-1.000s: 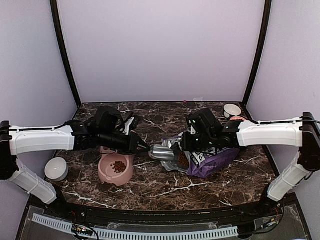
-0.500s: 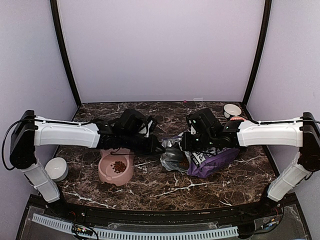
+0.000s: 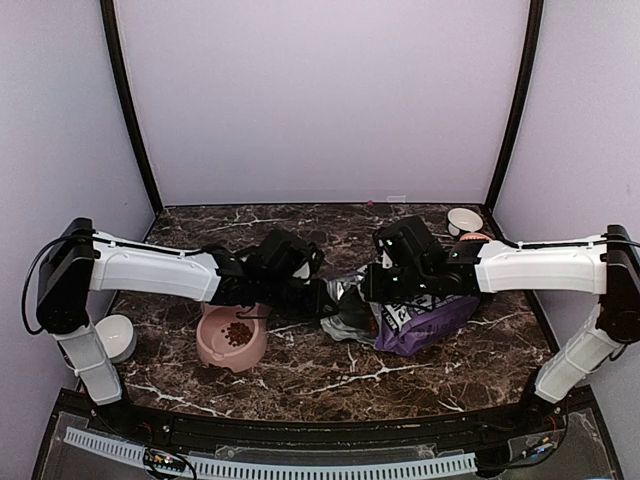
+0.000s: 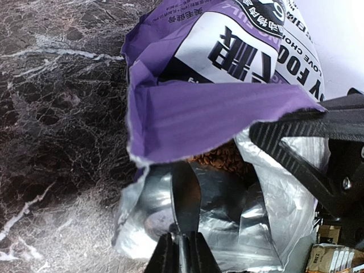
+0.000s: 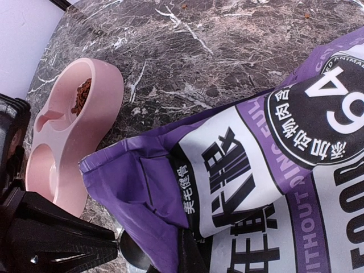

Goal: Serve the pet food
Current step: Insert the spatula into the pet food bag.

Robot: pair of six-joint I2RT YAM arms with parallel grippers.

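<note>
Between the earlier frames and this one, the left arm swings rightward, from above the pink double bowl [image 3: 214, 352] to the mouth of the bag [image 3: 432, 320], and it carries the scoop [image 4: 185, 193] with it. The right arm keeps its place throughout.

Left hand [image 4: 181, 250]: its fingers are pressed together on the thin handle of the scoop. The scoop's dark bowl lies inside the bag's silver-lined opening, pointing toward the contents.

Right hand [image 3: 372, 286]: it is clamped on the upper purple lip of the bag. The lip is lifted, so the mouth gapes toward the left arm.

Pet food [image 4: 219, 160]: reddish-brown kibble shows deep in the bag, just under the raised lip and just beyond the tip of the scoop. Whether the scoop touches it cannot be told. More of the kibble sits as a small heap in the bowl's compartment nearer the arm bases. The other compartment lies partly under the left arm in the top view.

Bag and bowl rest side by side on the dark marbled surface [image 3: 330, 378], the bag lying on its side. A white bowl [image 3: 112, 337] stands at the left edge, and a second white dish [image 3: 464, 220] stands at the far right corner.
</note>
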